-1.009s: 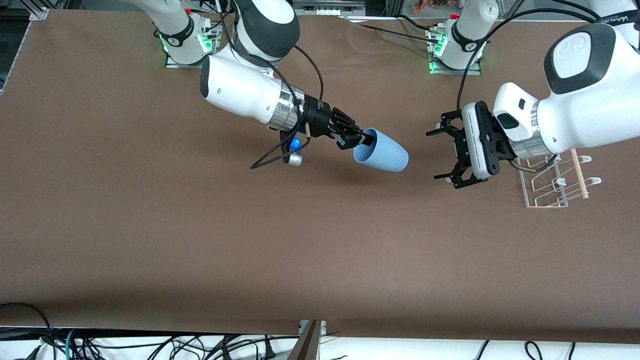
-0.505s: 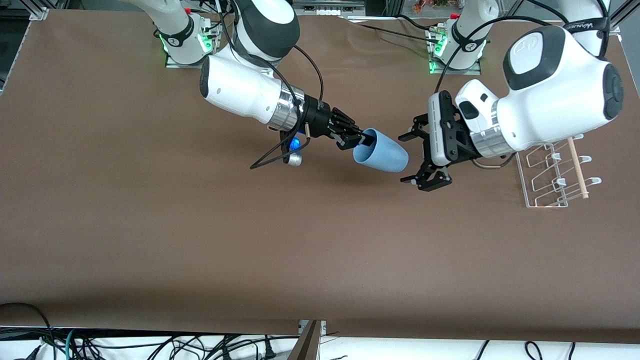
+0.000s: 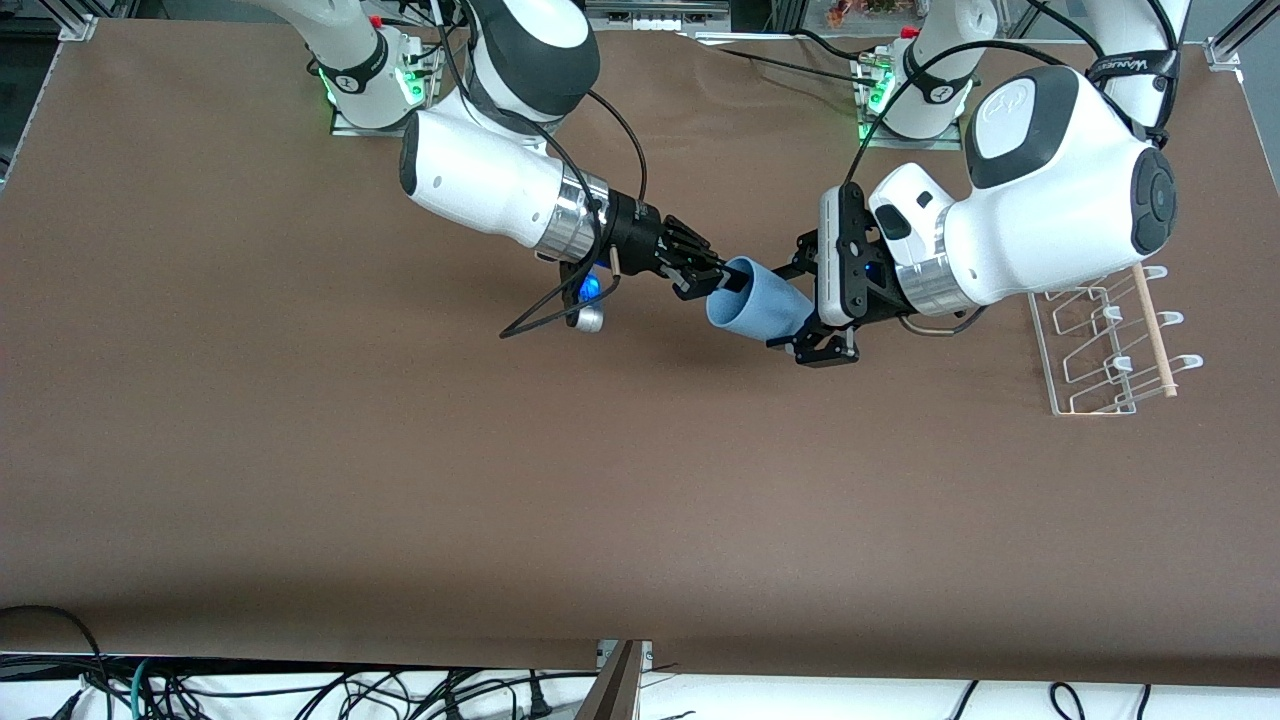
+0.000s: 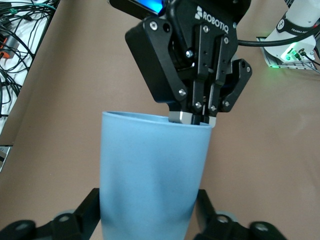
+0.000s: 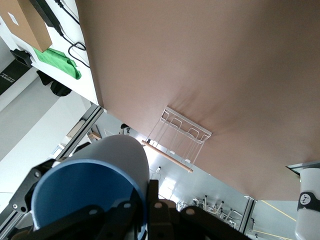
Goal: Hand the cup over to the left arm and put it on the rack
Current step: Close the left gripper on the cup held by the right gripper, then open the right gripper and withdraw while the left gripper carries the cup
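Note:
The light-blue cup hangs tipped on its side over the middle of the table, held by my right arm. My right gripper is shut on the cup's rim, one finger inside the mouth. My left gripper is starting to close on the cup, its black fingers still apart on both sides of the narrow base end. The left wrist view also shows the right gripper pinching the rim. The clear rack with its wooden dowel stands at the left arm's end of the table, and it shows in the right wrist view.
The brown table stretches wide toward the front camera. Both arm bases stand along its edge farthest from that camera. A cable loop and a small blue-lit unit hang under the right wrist. Cables lie below the front edge.
My left arm swung from beside the rack over to the cup, and its open fingers began to close round the cup's base end. The right arm and the cup stayed still.

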{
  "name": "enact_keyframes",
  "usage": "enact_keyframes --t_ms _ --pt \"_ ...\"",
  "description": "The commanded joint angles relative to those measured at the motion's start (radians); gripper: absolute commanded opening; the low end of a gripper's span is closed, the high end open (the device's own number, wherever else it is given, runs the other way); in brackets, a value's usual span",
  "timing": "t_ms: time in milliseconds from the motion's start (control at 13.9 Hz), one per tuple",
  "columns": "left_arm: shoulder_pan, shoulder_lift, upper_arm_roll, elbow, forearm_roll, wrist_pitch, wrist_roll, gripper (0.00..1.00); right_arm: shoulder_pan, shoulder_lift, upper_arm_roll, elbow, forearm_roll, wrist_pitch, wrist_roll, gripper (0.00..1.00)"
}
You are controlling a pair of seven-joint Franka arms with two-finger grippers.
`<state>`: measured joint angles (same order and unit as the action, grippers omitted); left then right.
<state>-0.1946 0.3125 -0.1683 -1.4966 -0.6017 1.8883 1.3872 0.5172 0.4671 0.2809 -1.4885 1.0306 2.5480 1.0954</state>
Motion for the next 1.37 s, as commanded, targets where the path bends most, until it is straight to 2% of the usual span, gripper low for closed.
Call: enact_keyframes --t_ms 0,360,432,505,577,649,937,1081,1297 --pt "-0.003 -0.01 0.0 -0.016 -0.023 0.009 0.026 0.11 0.014 0.016 -0.003 0.031 0.02 0.012 0.001 0.0" --pt "-0.002 -0.01 0.0 -0.014 -0.023 0.002 0.021 0.1 0.014 0.016 -0.003 0.031 0.02 0.014 0.001 0.0" --pt "-0.002 -0.012 0.0 -0.014 -0.023 0.002 0.018 0.11 0.012 0.018 -0.005 0.033 0.02 0.014 0.0 0.47" --pt "-0.002 -0.012 0.0 -0.014 -0.023 0.0 0.018 0.11 0.01 0.021 -0.005 0.033 0.019 0.012 0.0 0.64" --pt "0.001 -0.013 0.001 -0.014 -0.023 -0.012 0.013 0.11 0.009 0.021 -0.006 0.034 0.019 0.012 0.0 0.88" --pt "0.006 -0.013 0.001 -0.008 -0.02 -0.027 0.013 0.11 0.007 0.021 -0.006 0.036 0.017 0.012 0.0 0.99" --pt "0.047 -0.016 0.01 -0.004 0.0 -0.125 0.013 0.11 -0.031 0.015 -0.011 0.065 0.006 -0.009 0.047 1.0" --pt "0.087 -0.024 0.012 0.002 0.054 -0.199 0.012 0.1 -0.08 0.008 -0.011 0.071 0.003 -0.087 0.049 1.0" --pt "0.125 -0.024 0.013 0.021 0.21 -0.322 -0.004 0.1 -0.175 -0.022 -0.012 0.071 -0.105 -0.225 0.047 1.0"
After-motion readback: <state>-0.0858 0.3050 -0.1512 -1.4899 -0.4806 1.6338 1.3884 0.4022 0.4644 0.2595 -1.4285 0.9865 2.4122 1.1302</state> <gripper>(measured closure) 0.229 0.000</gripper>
